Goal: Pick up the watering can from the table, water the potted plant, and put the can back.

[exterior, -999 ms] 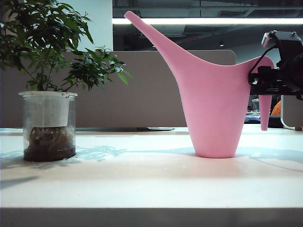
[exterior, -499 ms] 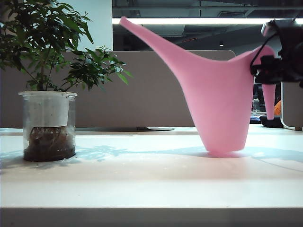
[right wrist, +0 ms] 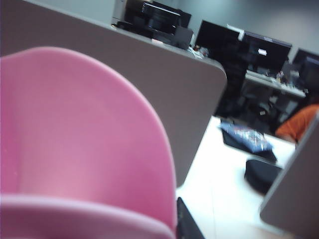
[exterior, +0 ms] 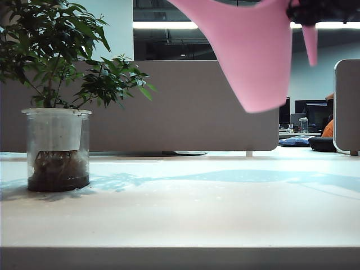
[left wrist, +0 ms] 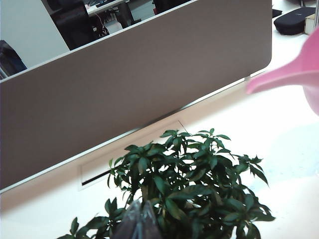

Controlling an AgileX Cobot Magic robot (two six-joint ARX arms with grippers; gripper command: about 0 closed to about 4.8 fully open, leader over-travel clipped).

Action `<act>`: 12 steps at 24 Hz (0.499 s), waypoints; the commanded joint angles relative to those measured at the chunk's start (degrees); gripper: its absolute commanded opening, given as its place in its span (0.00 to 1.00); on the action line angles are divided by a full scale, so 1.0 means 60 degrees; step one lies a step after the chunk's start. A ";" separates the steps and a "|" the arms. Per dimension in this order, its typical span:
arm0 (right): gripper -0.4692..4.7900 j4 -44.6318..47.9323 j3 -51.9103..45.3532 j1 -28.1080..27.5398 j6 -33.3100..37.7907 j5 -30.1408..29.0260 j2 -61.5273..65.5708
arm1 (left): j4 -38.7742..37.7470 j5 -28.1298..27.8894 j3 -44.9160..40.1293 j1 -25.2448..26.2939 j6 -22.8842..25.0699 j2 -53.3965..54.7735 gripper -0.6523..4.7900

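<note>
Right end effector (exterior: 323, 10) clenched on airborne watering can (exterior: 253, 56); left end effector closed and empty; potted plant (exterior: 56, 101) in glass jar.

The watering can (exterior: 253, 56) is showing a smooth, even pink, with no pattern; the same pink is filling much of the right wrist view; the right gripper (exterior: 323, 10), at the top right of the exterior view, is looking black against it. The potted plant (exterior: 59, 84) is wearing dark green leaves above a clear glass jar with a white inner pot and dark brown roots. The table (exterior: 180, 219) is glowing white with bluish shadows; the partition (exterior: 185, 107) behind is staying grey-brown.
</note>
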 commanded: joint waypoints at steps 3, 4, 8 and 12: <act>0.37 -0.1005 0.1891 0.0834 -0.2335 0.0229 -0.0033 | -0.0251 0.0812 0.0124 0.0066 -0.0514 -0.0025 0.11; 0.37 -0.1002 0.2113 0.0958 -0.2707 0.0310 -0.0029 | -0.0262 0.0929 0.0131 0.0062 -0.0576 -0.0022 0.11; 0.37 -0.0860 0.2586 0.1169 -0.3362 0.0295 -0.0029 | -0.0262 0.1220 0.0131 0.0062 -0.0940 -0.0022 0.11; 0.37 -0.0342 0.2688 0.1169 -0.3457 0.0299 -0.0011 | -0.0277 0.1333 0.0131 0.0062 -0.1035 -0.0036 0.11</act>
